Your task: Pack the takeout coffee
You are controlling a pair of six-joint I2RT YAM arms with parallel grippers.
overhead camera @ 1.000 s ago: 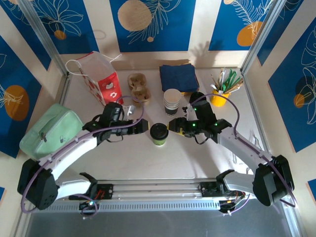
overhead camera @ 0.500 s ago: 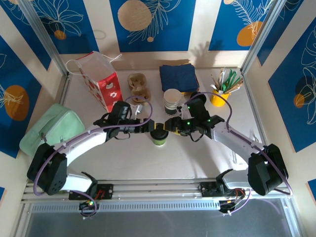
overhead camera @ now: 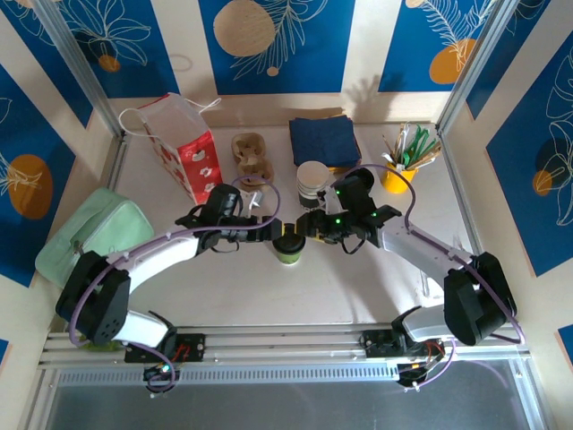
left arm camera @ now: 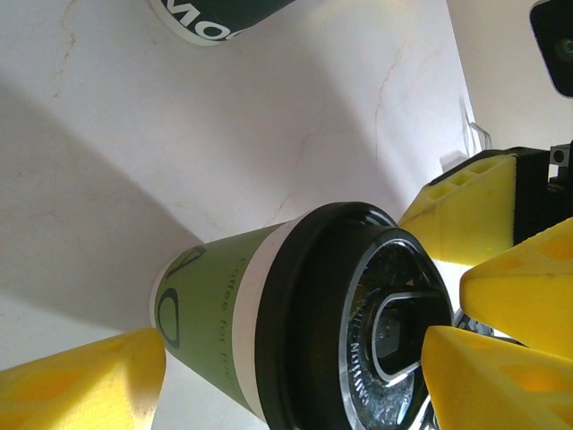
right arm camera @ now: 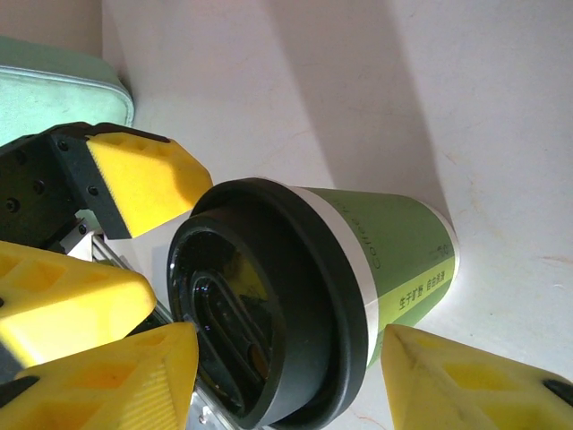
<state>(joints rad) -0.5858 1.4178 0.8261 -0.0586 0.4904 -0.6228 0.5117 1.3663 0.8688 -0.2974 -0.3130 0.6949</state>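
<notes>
Two pincers flank one takeout coffee (overhead camera: 288, 244), a green paper cup with a white band under its black lid, standing upright at the middle of the pale surface (overhead camera: 358, 287).

The left pincer (overhead camera: 269, 231) comes at it from the left and the right pincer (overhead camera: 308, 228) from the right, their yellow tips nearly meeting over the cup's far rim.

From the left wrist, the coffee (left arm camera: 269, 313) sits between the left pincer's (left arm camera: 294, 349) spread fingers, one by the cup's foot and one by the lid, with the other arm's yellow fingers beyond.

From the right wrist, the coffee (right arm camera: 358, 269) lies between the right pincer's (right arm camera: 291, 339) parted fingers. One overlaps the lid's edge and one sits against the green wall; whether they pinch the cup cannot be told.

These close views also show the lid's moulded sip slot and printing on the cup's side, lost from overhead.

Just behind stands a stack of paper cups (overhead camera: 312, 184). Farther back are a cardboard cup carrier (overhead camera: 252, 158), a red-and-white paper bag (overhead camera: 183, 148), navy napkins (overhead camera: 324, 141) and a yellow cup of stirrers (overhead camera: 400, 175).

A mint-green pouch (overhead camera: 89, 235) lies at the left edge.

Blue wall panels (overhead camera: 277, 40) with white leaves and orange discs enclose the aluminium-framed cell.
</notes>
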